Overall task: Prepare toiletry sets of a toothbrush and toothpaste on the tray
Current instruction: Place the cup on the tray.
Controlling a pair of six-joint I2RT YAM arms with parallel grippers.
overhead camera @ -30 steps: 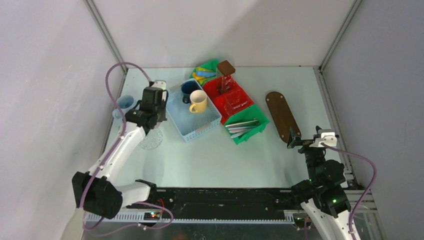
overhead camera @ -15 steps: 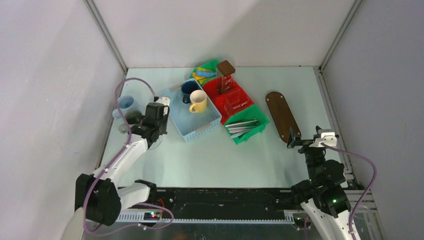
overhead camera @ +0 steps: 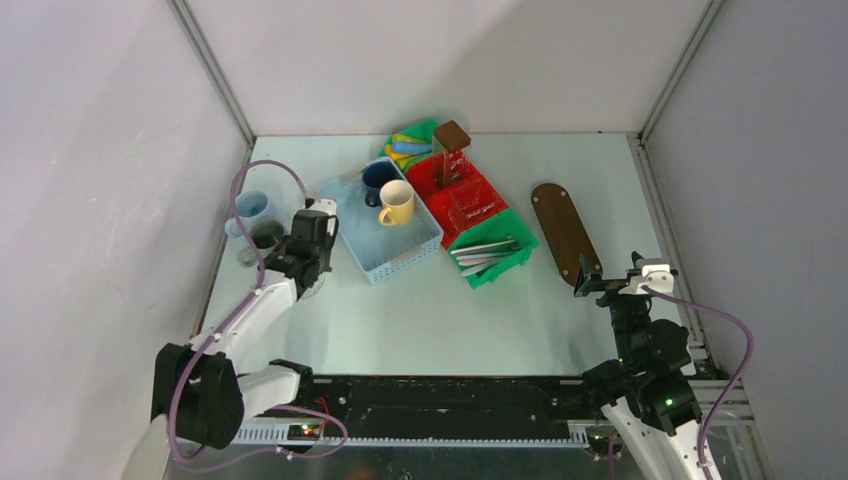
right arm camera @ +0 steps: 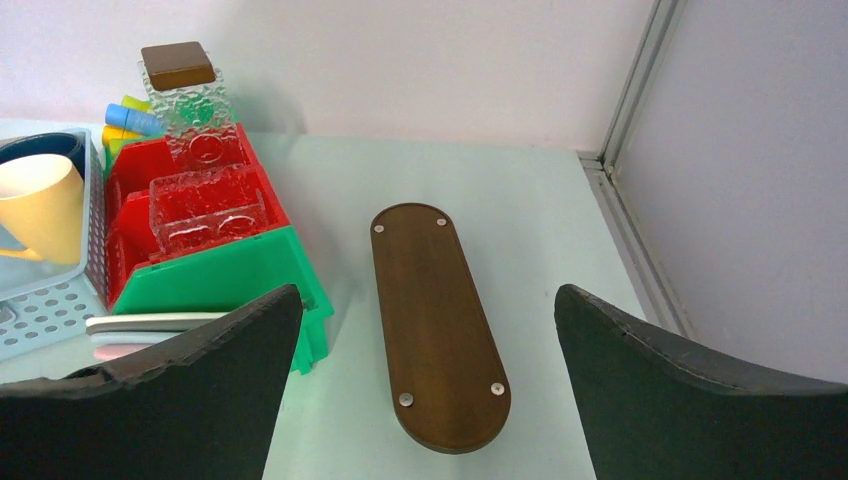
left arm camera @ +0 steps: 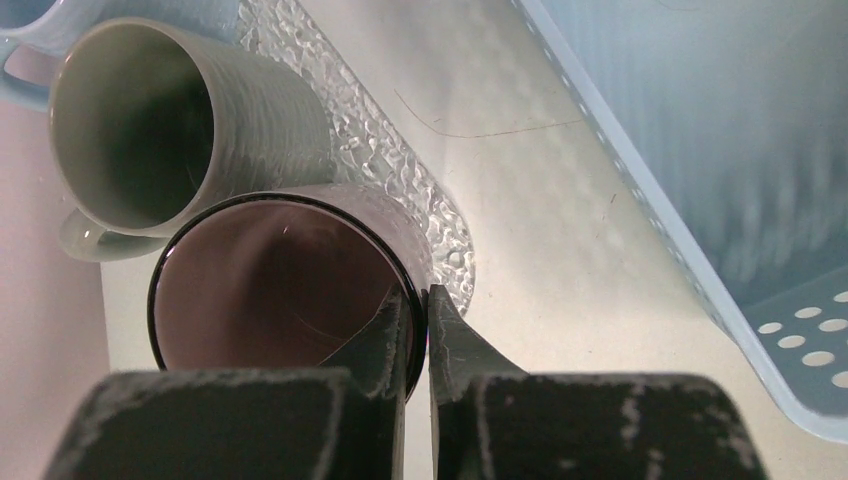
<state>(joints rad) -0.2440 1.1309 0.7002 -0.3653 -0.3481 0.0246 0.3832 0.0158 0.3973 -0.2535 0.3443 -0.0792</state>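
Pink mug (left arm camera: 260,290) rim in left claw (left arm camera: 418,300), wrist view only.

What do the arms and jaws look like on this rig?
Left arm and right arm: white links, black joint housings, each with a looping mauve cable. There is a green light near the right base. Jaws are matte black, curved at the tips, with grey scuffing in the left wrist view.
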